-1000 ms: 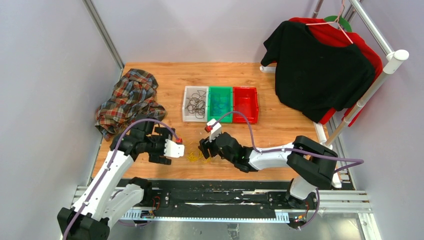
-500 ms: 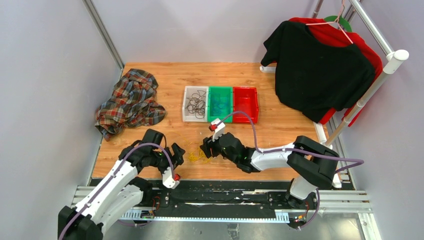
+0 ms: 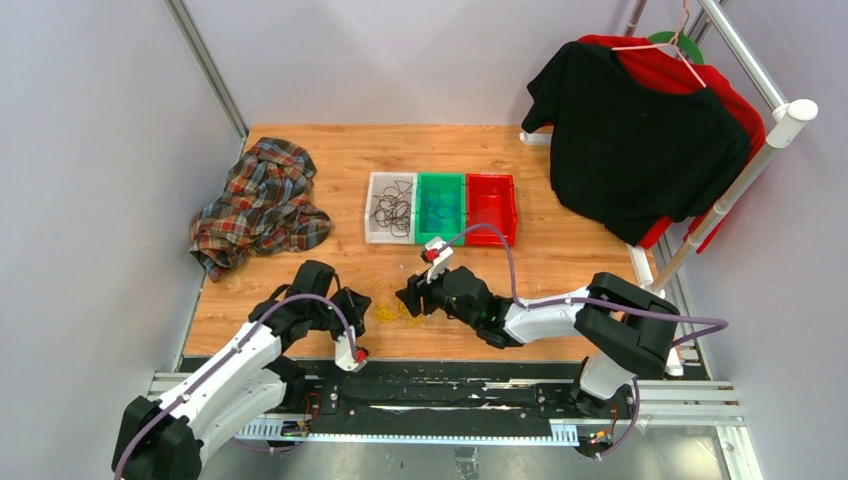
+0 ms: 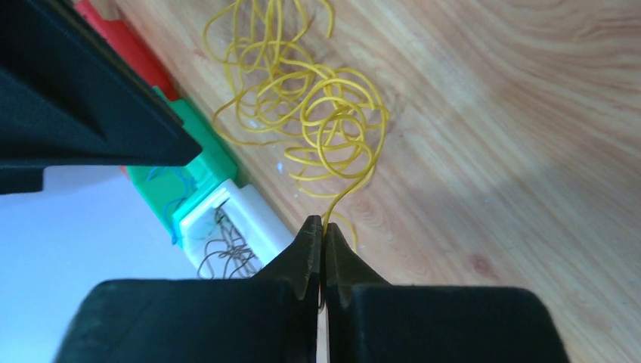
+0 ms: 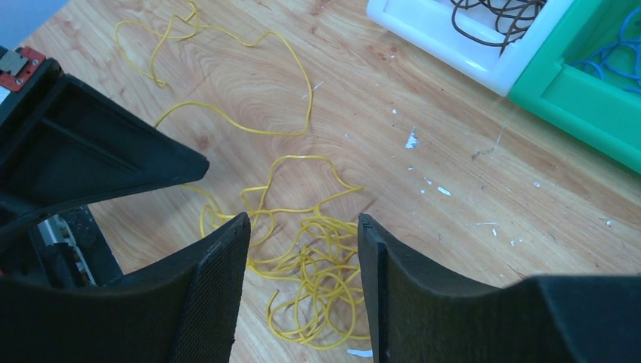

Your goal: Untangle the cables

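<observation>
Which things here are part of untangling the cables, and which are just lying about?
Job: yellow cables; left tool, shut on one strand; right tool, open over them; dark cables in white bin; blue cables in green bin.
Lying about: plaid shirt; black shirt; red shirt; clothes rack.

Scene was lit brightly and evenly from above, soft shadows were cast on the wooden table (image 3: 330,150), wrist views were rendered sharp

yellow cables (image 3: 387,311) too small to separate from above, green bin (image 5: 582,106) cut off at edge
</observation>
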